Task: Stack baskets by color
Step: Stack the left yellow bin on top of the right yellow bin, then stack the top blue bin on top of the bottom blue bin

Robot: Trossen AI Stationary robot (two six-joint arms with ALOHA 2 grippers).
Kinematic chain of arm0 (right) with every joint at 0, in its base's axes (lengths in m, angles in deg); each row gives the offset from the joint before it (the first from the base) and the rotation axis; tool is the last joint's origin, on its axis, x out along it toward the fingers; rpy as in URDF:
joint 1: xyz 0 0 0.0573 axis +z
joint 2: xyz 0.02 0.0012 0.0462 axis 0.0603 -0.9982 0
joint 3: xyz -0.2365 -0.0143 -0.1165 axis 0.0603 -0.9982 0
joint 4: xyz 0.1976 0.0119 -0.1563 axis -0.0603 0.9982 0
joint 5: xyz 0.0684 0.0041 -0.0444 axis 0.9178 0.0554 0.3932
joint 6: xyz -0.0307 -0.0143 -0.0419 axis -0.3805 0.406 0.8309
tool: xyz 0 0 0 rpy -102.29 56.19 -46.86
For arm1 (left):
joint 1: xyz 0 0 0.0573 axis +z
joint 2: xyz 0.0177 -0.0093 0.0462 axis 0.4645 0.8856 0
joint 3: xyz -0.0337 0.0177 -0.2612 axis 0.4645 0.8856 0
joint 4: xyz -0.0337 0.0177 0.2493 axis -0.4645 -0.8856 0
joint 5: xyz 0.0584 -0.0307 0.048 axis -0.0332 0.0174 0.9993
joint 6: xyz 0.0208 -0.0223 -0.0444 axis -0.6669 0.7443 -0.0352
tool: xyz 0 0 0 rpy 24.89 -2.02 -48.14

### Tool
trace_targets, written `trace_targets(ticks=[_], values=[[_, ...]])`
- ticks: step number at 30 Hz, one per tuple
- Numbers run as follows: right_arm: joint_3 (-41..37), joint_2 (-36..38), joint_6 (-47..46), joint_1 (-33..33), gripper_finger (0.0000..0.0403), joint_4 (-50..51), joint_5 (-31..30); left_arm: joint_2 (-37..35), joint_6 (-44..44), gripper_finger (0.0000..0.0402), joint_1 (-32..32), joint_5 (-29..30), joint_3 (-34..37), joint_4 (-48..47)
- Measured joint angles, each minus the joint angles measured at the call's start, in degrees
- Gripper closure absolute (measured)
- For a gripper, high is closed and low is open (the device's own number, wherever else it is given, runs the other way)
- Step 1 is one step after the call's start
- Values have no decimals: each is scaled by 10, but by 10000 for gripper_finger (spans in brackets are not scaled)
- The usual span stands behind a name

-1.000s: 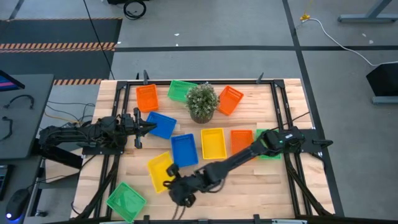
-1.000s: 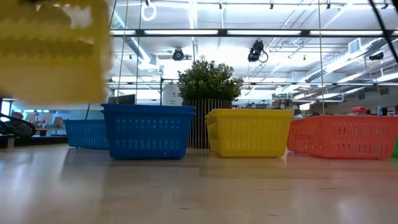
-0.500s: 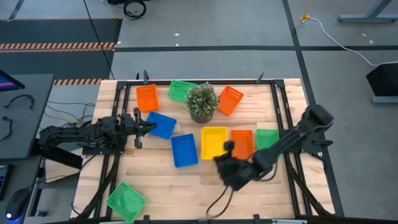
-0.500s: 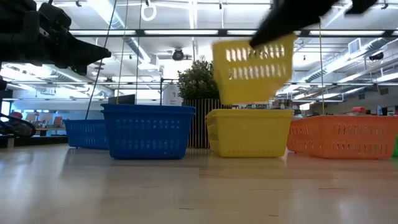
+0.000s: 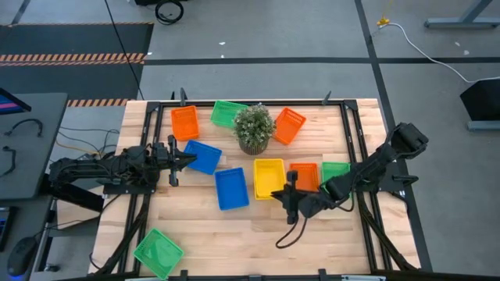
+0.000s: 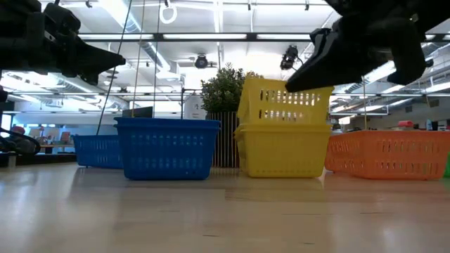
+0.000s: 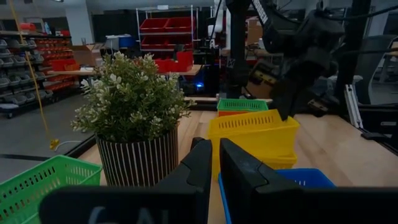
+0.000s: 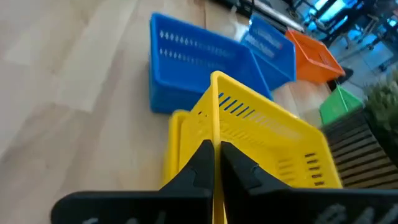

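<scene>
held thing: small shallow yellow plastic basket with perforated sides (image 6: 285,104), nesting at a tilt into a second yellow perforated plastic basket (image 6: 281,149) on the wooden table (image 5: 234,234), just in front of the potted green plant in a striped pot (image 5: 255,127)
right gripper (image 5: 291,197): fingers nearly shut, pinching the upper basket's thin side wall at the rim
left gripper (image 5: 181,155): waits at the table's left by the bright blue perforated plastic basket (image 5: 203,156); fingers nearly closed, nothing between them
handling: likely very light, thin walls flex a little; smooth plastic could slip in a narrow pinch
where to hold: rim of a side wall, mid-length, so it hangs level
risk: tilted basket may catch on the lower rim rather than seat
</scene>
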Motion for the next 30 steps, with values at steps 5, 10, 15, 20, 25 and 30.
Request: trace_targets(ticks=[5, 10, 15, 20, 25, 30], values=[[0, -11, 19, -9, 377, -5, 15, 0, 0, 368, 0, 0, 0, -1], [0, -10, 33, -8, 338, -10, 15, 0, 0, 367, 0, 0, 0, 0], [16, 3, 40, 5, 270, -15, -1, 0, 0, 361, 0, 0, 0, 0], [35, 20, 63, 27, 223, -65, -1, 0, 0, 364, 0, 0, 0, 0], [36, 18, 61, 16, 214, -161, 117, 0, 0, 369, 0, 0, 0, 0], [36, 18, 40, 8, 217, -173, 149, 0, 0, 364, 0, 0, 0, 0]])
